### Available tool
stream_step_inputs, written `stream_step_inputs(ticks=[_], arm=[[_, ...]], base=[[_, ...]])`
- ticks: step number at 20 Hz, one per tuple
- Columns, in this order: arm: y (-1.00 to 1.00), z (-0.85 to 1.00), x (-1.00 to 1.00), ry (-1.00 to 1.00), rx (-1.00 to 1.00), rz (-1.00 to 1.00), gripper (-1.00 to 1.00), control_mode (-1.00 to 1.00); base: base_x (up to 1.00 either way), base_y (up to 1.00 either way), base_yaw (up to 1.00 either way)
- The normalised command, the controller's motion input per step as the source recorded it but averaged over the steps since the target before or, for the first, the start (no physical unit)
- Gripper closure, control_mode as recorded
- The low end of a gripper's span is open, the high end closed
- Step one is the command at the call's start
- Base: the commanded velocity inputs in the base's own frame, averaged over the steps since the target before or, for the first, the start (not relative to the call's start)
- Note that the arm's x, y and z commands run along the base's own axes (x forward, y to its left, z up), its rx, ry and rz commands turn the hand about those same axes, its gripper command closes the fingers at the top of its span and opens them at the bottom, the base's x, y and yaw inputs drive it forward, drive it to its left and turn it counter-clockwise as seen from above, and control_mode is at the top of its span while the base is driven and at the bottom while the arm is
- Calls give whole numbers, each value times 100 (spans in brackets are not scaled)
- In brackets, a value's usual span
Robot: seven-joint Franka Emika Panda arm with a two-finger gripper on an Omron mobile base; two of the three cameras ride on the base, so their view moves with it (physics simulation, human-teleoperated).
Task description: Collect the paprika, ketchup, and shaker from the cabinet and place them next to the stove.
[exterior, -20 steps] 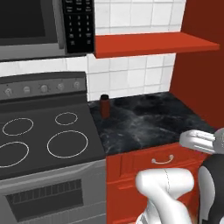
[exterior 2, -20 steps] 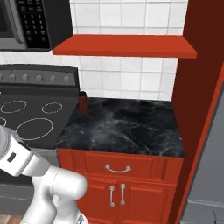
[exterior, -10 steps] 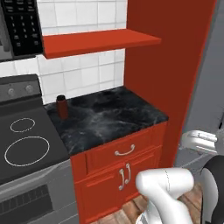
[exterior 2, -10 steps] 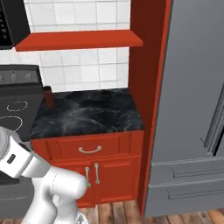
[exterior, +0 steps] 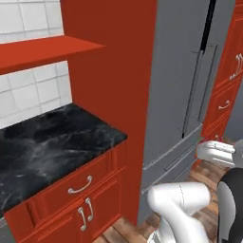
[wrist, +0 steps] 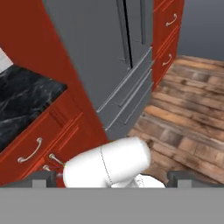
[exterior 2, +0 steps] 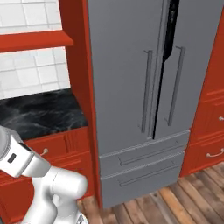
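Note:
The paprika, ketchup, shaker and stove are all out of view. In the hand view my gripper [wrist: 113, 179] is open. Its two dark fingertips [wrist: 43, 178] stand far apart at the bottom edge, and they hold nothing. The hand looks down past a red base cabinet toward the floor in front of the fridge.
A tall grey fridge [exterior: 190, 71] [exterior 2: 140, 87] [wrist: 109, 52] stands ahead, flanked by a red side panel [exterior: 114, 95]. To its left lie a black marble counter [exterior: 47, 142] [exterior 2: 39, 113] and a red open shelf [exterior: 42, 50]. Red drawers [exterior 2: 214, 131] are on its right, above wood floor [wrist: 183, 118].
The whole picture has swung right, so the base has turned. The stove, the microwave and the small dark-red bottle on the counter have left the views, and the fridge has come in.

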Motion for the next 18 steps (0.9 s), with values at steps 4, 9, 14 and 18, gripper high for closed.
stream_step_inputs(ticks=[4,9,14,18], arm=[[0,0,0,0,0,0,-100,100],[0,0,0,0,0,0,-100,100],[0,0,0,0,0,0,-100,100],[0,0,0,0,0,0,-100,100]], base=[[0,-76,-46],[0,-70,-51],[0,-69,-54],[9,-35,-64]])
